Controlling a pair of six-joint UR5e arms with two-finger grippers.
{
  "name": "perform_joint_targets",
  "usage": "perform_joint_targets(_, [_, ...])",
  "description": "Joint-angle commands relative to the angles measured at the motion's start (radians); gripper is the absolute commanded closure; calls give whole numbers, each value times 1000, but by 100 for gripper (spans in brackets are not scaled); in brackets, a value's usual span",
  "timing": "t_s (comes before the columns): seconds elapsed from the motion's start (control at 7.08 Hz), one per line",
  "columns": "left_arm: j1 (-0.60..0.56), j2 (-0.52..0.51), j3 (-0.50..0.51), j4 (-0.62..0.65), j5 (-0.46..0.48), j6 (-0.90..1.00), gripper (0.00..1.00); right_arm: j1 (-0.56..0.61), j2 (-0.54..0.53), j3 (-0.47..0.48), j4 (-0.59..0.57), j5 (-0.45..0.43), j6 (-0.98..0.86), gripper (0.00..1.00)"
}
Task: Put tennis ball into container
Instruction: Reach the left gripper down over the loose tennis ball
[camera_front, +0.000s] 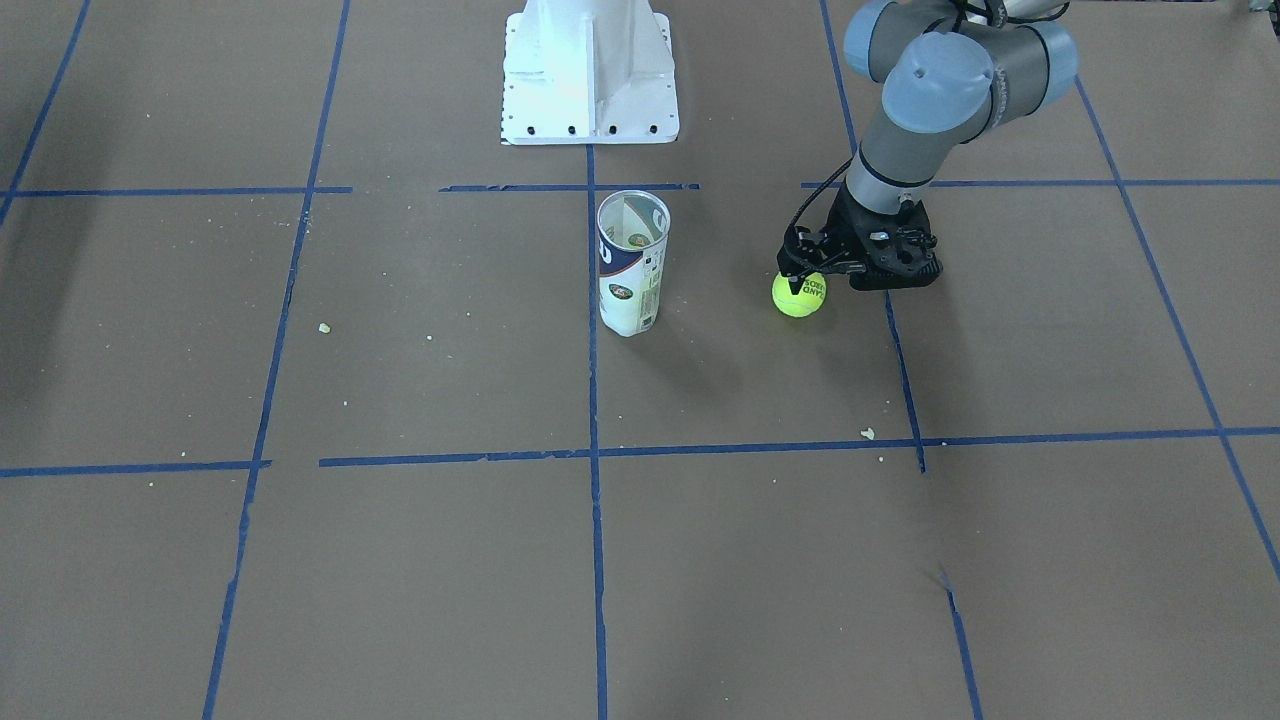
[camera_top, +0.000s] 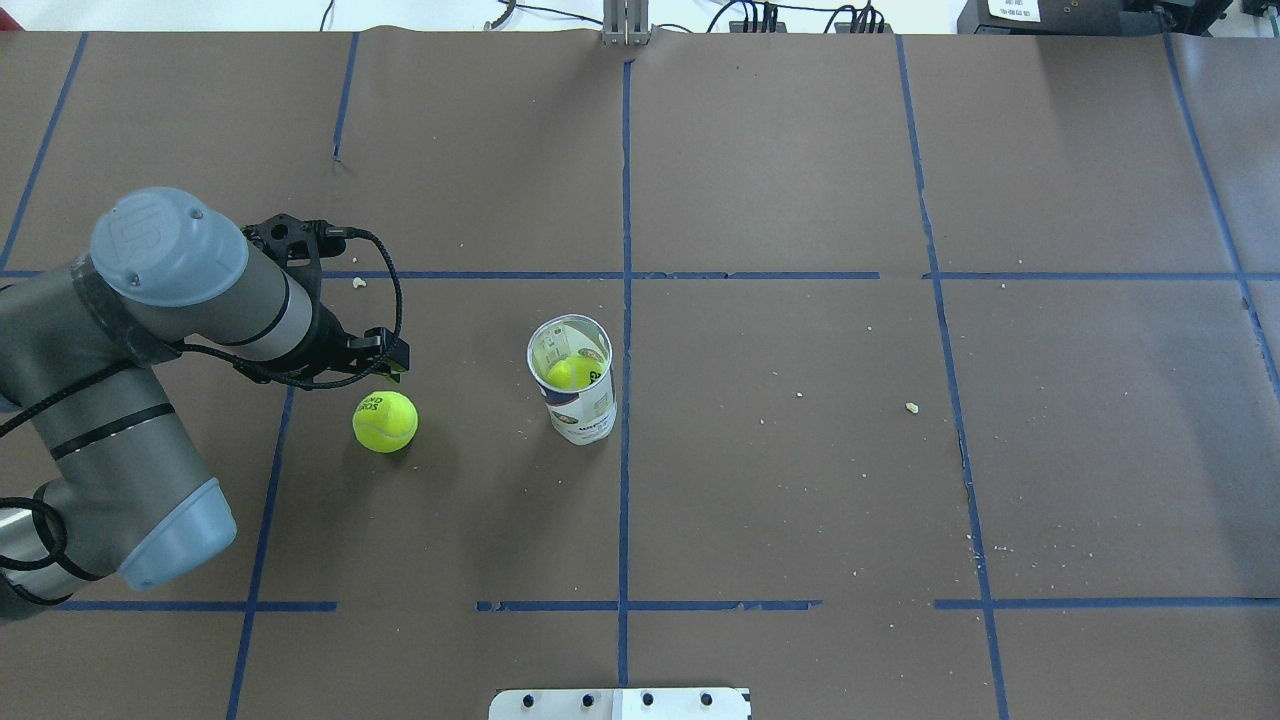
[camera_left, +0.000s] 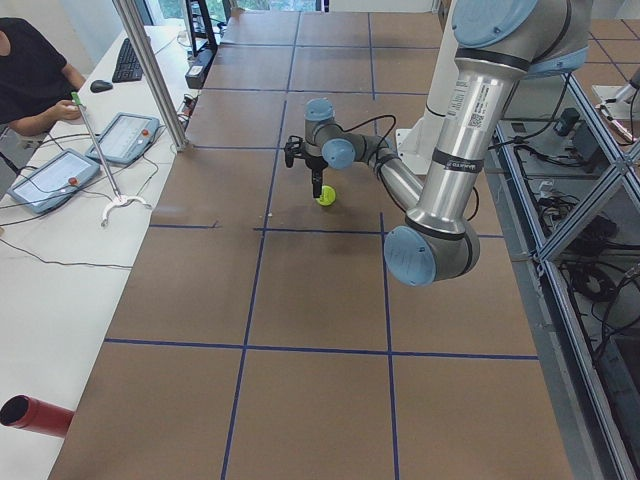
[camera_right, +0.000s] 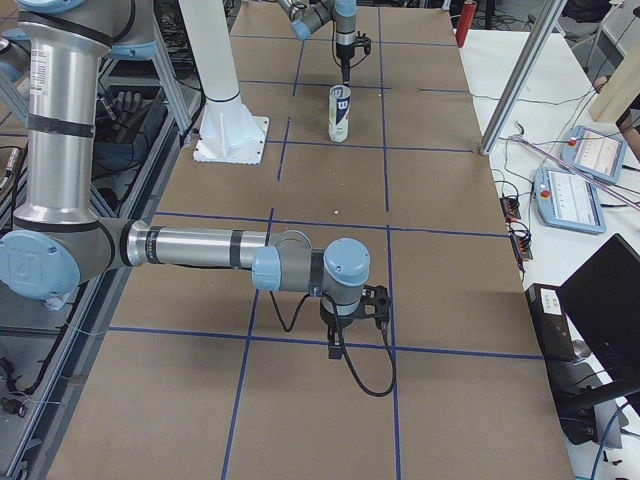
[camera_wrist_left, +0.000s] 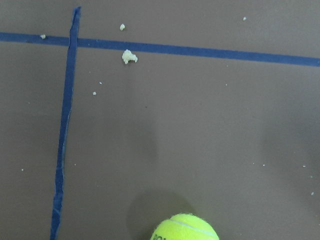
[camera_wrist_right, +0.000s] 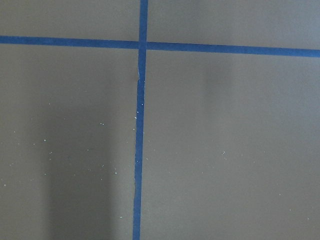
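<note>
Your tennis ball (camera_top: 385, 421) lies loose on the table (camera_top: 800, 500), well apart from the container (camera_top: 572, 385), which stands upright and open-topped near the middle. The left gripper (camera_front: 795, 285) hangs close above the ball. Its fingers are spread wide and hold nothing.

Expect the ball to be light and springy. The felt should give the fingers good friction, but a nudge from one side will likely send it rolling. Open wider than the ball and close across its widest middle, from straight above. The can looks light and tall, so a bump at the rim could tip it. The ball is only a little narrower than the mouth, so centre it before release. A second ball (camera_top: 572, 373) sits inside the can.

You cannot tell whether the fingers touch the felt. The left wrist view cuts the ball off at its bottom edge and shows no fingers. The right gripper (camera_right: 338, 348) appears only in the side view, low over the table and far from both things, so you cannot tell whether its fingers are open or closed.
</note>
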Motion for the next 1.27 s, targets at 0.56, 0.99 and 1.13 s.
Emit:
perform_joint_targets(0.56, [56, -3, 67, -67, 2, -6, 0, 0, 0, 0, 0, 0, 0, 0])
perform_joint_targets(0.99, [70, -4, 86, -92, 2, -5, 0, 0, 0, 0, 0, 0, 0, 0])
perform_joint_targets(1.13, [70, -4, 86, -92, 2, -5, 0, 0, 0, 0, 0, 0, 0, 0])
